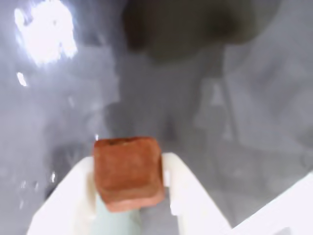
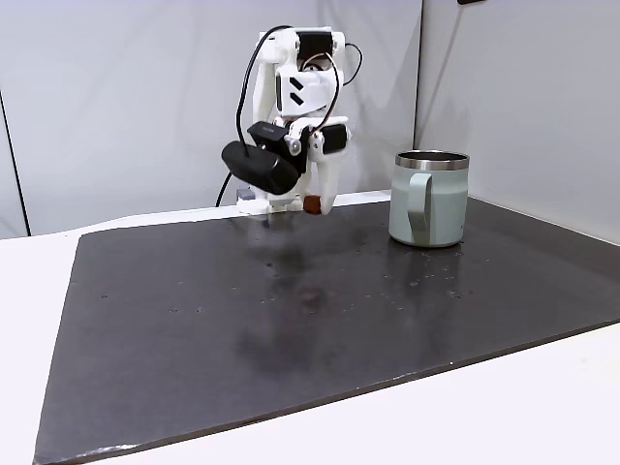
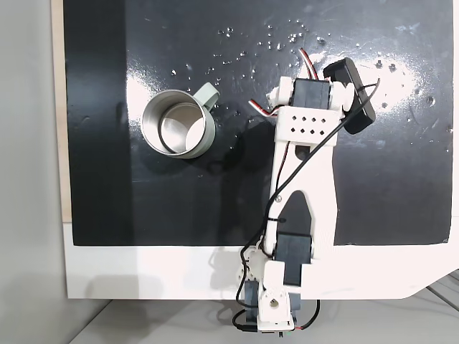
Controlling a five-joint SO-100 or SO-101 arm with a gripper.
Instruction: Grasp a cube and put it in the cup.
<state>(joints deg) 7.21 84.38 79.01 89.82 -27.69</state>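
Where the wrist view looks down past the white fingers [image 1: 193, 196], we see the pincer [image 1: 128, 183] closed on the cube [image 1: 128, 172], a reddish-brown block with rounded edges clamped between the two fingers. In a fixed view from the side, the pincer [image 2: 312, 205] hangs above the dark mat [image 2: 291, 320] on the worktop [image 2: 504, 407], clear of its surface, with the cube [image 2: 312, 205] showing at the fingertips. The cup [image 2: 428, 199] stands upright on the mat to the right of the pincer, apart from it, handle towards the camera. In a fixed view from above, the cup [image 3: 179, 123] lies left of the arm [image 3: 305, 143], its steel rim open upward.
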